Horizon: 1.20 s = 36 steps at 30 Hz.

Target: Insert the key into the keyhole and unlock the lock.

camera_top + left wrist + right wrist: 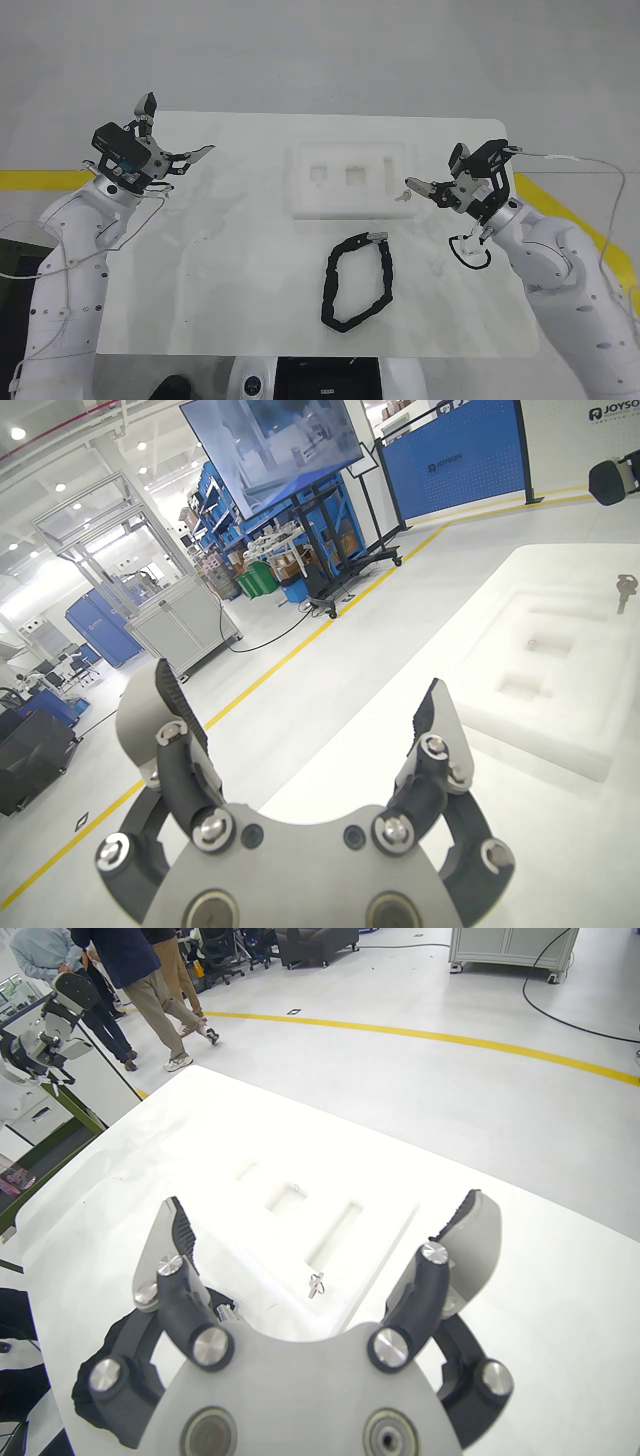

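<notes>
Top view: left pincer point(178, 128) released, over the counter's point(200, 300) far left corner. Right pincer point(436, 170) released, just beside the key point(404, 196) on the foam tray's point(300, 205) right rim. Chain lock point(355, 280) lies near the tray, bare counter on both sides.
Left wrist view: fingers spread, key point(624, 592) at the tray's far end.
Right wrist view: key point(316, 1284) near the tray edge, between the spread fingers.

Pale grey floor point(350, 640) with yellow line point(280, 662), large screen point(280, 445), blue shelving point(215, 500), ceiling lights point(18, 433)
</notes>
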### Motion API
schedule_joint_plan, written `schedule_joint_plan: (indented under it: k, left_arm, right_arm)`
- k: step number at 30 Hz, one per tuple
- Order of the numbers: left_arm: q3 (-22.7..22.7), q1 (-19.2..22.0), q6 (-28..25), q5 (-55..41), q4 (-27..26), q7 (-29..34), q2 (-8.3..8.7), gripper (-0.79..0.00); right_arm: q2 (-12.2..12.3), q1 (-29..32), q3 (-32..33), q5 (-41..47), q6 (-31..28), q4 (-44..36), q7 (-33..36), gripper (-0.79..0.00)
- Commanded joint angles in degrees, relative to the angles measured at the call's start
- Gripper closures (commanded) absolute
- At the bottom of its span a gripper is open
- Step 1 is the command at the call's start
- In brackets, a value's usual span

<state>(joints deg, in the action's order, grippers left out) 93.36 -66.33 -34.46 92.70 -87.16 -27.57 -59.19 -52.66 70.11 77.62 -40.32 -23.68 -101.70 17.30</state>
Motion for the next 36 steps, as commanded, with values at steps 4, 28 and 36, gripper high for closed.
schedule_joint_plan:
  k: [4,28,36]
  left_arm:
    - [0.0,0.0,0.0,0.0,0.0,0.0,0.0,-0.784]
    - [-5.0,1.4,-7.6,-4.8,-0.7,8.0,-0.22,-0.785]
    - [-12.4,5.6,-21.0,-8.5,0.9,15.6,-0.41,-0.785]
  right_arm:
    - [0.0,0.0,0.0,0.0,0.0,0.0,0.0,-0.785]
    - [0.0,0.0,0.0,0.0,0.0,0.0,0.0,-0.785]
    - [0.0,0.0,0.0,0.0,0.0,0.0,0.0,-0.785]
